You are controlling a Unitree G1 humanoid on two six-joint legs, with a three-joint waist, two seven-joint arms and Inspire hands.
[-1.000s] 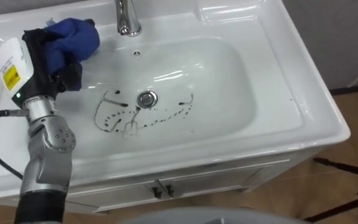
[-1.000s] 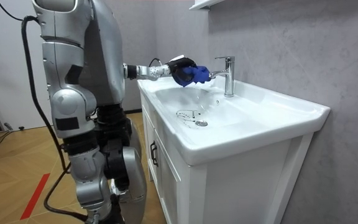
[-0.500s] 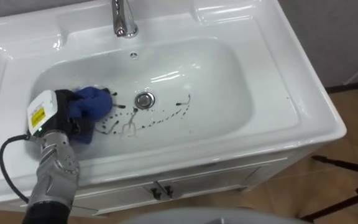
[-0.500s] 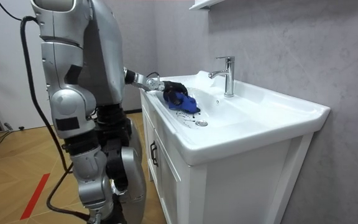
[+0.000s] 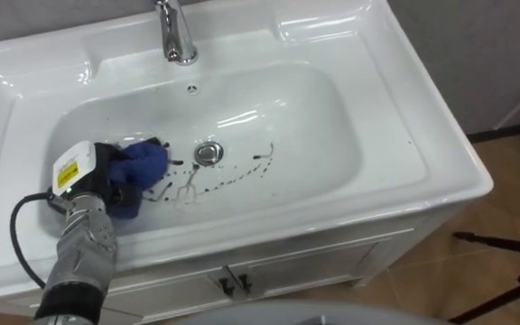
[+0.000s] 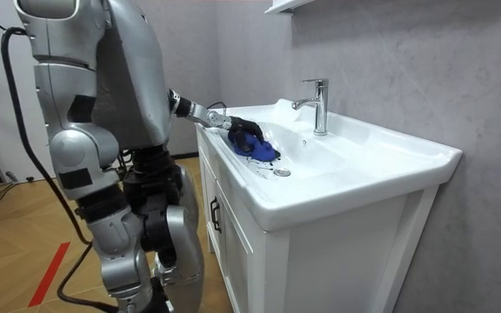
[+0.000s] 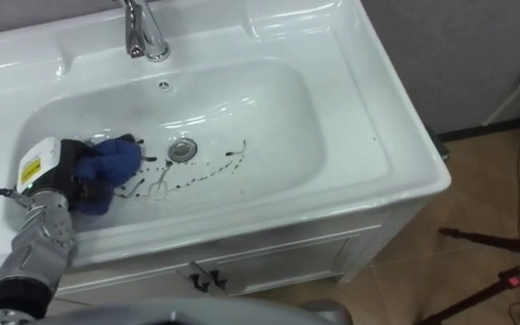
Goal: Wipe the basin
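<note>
Left robot hand (image 5: 105,174), left eye view: you see its fingers curled round a bunched blue cloth (image 5: 144,165), which is pressed on the floor of the white basin (image 5: 332,126), just left of the drain (image 5: 208,153). Dark dotted marks (image 5: 237,170) run from the cloth's edge, past the front of the drain and on to its right; these are not yet wiped. The faucet (image 5: 177,36) stands behind the drain on the rear ledge.

Right eye view: the arrangement is the same. A loop-shaped smear lies in front of the drain, close to the cloth.

Room view: the robot stands close before the basin with its left arm reaching over the front rim. Hand and cloth sit low in the bowl, on the robot's side of the drain.

Hazards, as a judgement:
- **Smearing:** a sweep toward the drain with too little pressure would probably spread the marks rather than lift them.
- **Cloth:** its loose edge may drag across the drain and catch there, or slip from the fingers.
- **Rim:** your forearm passes near the front rim, so a long stroke beyond the drain could knock against it.
</note>
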